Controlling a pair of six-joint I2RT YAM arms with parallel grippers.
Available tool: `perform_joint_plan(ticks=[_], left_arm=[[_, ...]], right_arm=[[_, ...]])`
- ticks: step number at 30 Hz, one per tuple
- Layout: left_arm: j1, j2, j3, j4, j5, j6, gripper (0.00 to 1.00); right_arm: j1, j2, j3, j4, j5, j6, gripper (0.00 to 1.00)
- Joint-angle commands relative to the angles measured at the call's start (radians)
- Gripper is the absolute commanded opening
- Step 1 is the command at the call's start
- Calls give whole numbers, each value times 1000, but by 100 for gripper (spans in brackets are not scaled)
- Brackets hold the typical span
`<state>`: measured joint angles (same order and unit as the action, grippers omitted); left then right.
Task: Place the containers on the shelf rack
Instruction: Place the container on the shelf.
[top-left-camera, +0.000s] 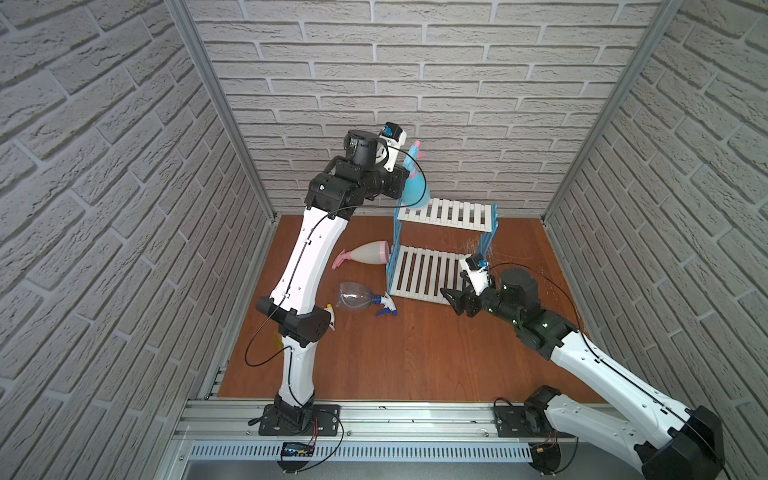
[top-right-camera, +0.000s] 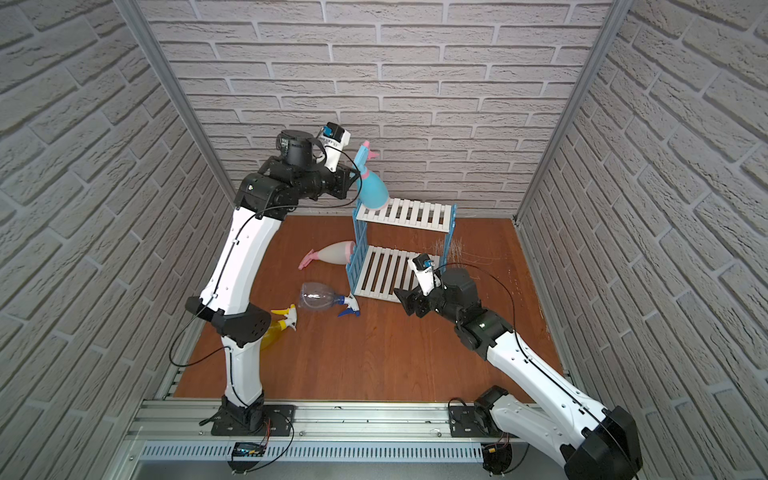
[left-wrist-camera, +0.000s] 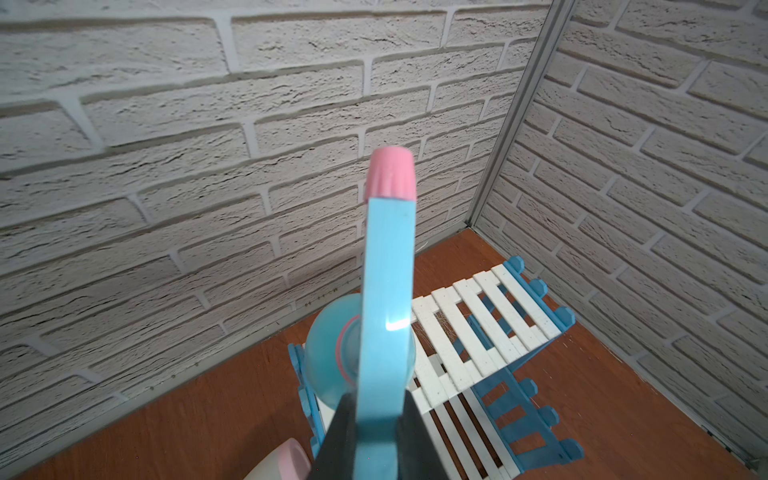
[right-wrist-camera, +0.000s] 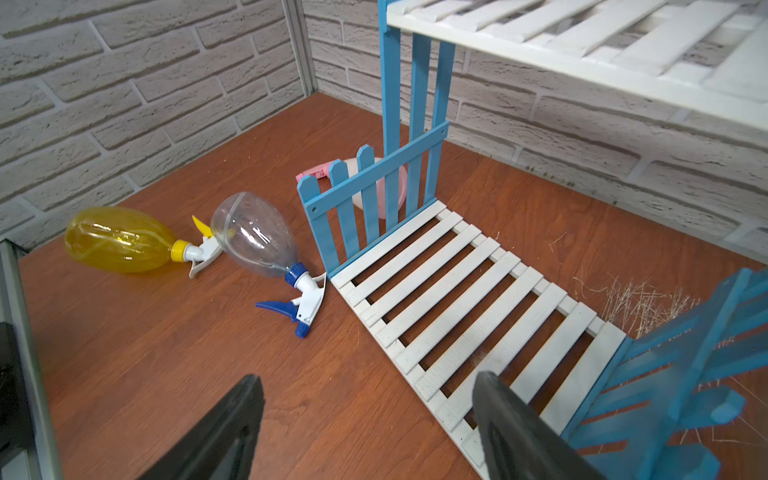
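Three white-brick walls (top-left-camera: 415, 83), wood tabletop (top-left-camera: 415, 353) (reddish) — left end effector (left-wrist-camera: 376, 409) clamping light-blue bottle (top-right-camera: 372, 191), right end effector (right-wrist-camera: 368, 380) agape.

Left arm (top-left-camera: 307, 249) and right arm (top-left-camera: 615, 370) look alike: white curved link shells dotted with small screw holes, black joint housings, a black drum near each wrist. Thin black cable (top-left-camera: 246, 353) along each. White wrist camera (top-left-camera: 394, 137), blue tag. Black base plates (top-left-camera: 326, 415) on aluminium rail (top-left-camera: 415, 415). Right end effector (right-wrist-camera: 365, 432): black tapered fingers (right-wrist-camera: 224, 428). Small green lights on right arm's joints
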<state>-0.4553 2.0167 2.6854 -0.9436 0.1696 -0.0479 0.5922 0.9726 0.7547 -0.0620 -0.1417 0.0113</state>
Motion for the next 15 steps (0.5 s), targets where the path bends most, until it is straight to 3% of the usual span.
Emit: perform_joint_plan(ticks=[1,15], left_arm=[[8,-49,28,-3,24,-20,1],[-3,-97,28,-122,103,-39,0]], right_arm=[[9,-6,100,130,55,-12,93],[6,522,743,92,-44,-203,99]])
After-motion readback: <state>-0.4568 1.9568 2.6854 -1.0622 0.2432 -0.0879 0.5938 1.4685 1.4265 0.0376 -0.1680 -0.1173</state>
